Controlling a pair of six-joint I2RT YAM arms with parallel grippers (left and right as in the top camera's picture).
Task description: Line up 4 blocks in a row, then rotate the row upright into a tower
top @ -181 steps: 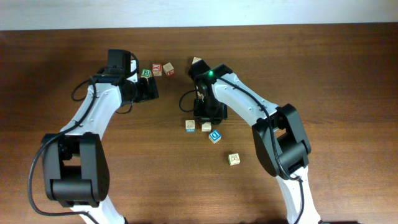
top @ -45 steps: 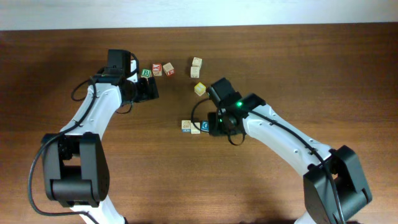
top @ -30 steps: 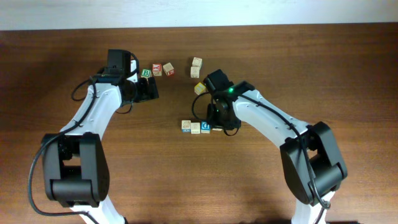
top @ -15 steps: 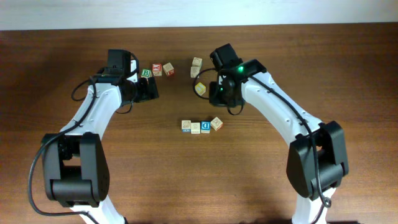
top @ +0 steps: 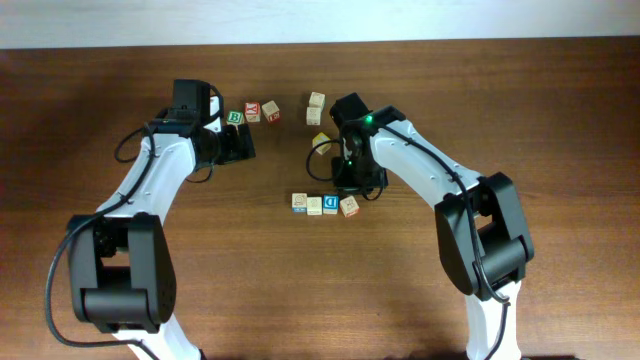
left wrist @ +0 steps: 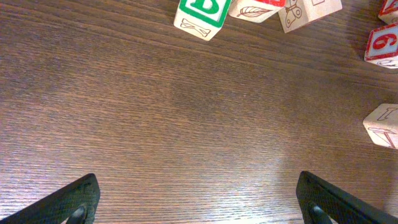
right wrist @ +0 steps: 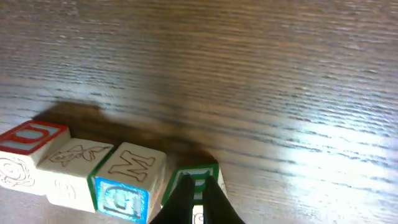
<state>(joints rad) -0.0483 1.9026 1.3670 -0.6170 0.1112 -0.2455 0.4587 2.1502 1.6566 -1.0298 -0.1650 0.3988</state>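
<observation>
Now right fingers (right wrist: 185, 198) together, back at the green-edged block (right wrist: 198, 173), perhaps touching, left fingers (left wrist: 69, 200) apart

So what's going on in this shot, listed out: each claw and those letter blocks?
Right gripper: shut, tips at the green-faced block; contact unclear
Left gripper: open, empty, over bare table
Row of four blocks: side by side, the green-faced block at one end
Green "B" block: outside the row, ahead of the left gripper
</observation>
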